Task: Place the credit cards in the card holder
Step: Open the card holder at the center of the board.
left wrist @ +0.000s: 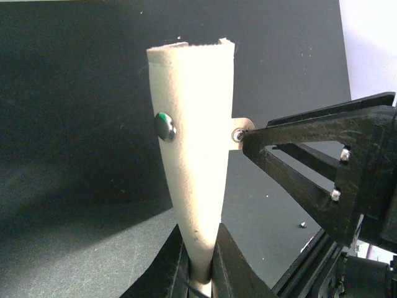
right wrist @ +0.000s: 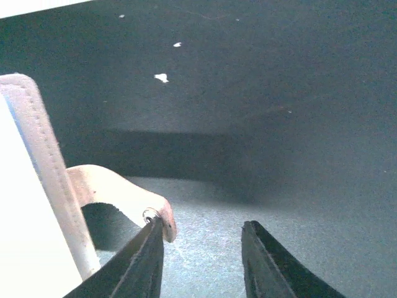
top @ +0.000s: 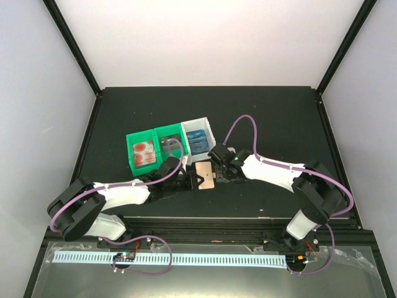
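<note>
The tan card holder [top: 205, 175] lies between my two grippers at the table's middle. My left gripper [left wrist: 200, 273] is shut on its near edge; the holder [left wrist: 193, 143] rises folded from the jaws, with a metal snap on its side. Its snap tab [right wrist: 127, 200] curls out to the right. My right gripper [right wrist: 201, 233] is open and empty, its left finger touching the tab's snap end. Red cards [top: 144, 152] lie in the left green bin and a blue card [top: 197, 138] in the white bin.
Two green bins [top: 155, 146] and a white bin [top: 208, 130] stand in a row just behind the holder. The black mat ends at a raised frame rail [top: 248, 218] near the arm bases.
</note>
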You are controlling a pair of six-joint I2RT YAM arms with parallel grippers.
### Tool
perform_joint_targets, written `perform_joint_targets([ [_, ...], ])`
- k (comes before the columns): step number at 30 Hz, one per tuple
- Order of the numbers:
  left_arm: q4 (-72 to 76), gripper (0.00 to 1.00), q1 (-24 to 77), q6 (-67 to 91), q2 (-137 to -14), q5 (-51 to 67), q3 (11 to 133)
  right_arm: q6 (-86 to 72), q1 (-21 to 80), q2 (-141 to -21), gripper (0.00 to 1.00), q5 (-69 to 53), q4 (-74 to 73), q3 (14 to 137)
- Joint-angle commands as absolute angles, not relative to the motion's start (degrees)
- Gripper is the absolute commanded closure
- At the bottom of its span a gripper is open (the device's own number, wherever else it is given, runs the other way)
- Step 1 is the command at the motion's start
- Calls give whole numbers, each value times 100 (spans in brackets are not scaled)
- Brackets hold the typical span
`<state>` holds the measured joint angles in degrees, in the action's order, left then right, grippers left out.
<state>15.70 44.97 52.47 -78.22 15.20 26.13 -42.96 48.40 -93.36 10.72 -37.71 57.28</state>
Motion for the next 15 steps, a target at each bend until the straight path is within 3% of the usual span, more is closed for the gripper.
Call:
perform_joint_targets([
  [1,1488,98,4511,5075,-7653,1394,2829,-4026,4831,-8937,60,720,-3260,5573],
  [6,1474,99,4509,5038,-7566,1395,2830,-3951,4815,-8917,56,-4,-2779,5446],
  [12,1449,98,4509,5028,-7443,1480,2800,-4045,4805,-9245,66,-87,-2517,5426],
  [15,1434,99,4509,5007,-7410,1500,2787,-4048,4802,-9285,78,-10,-2409,5404],
])
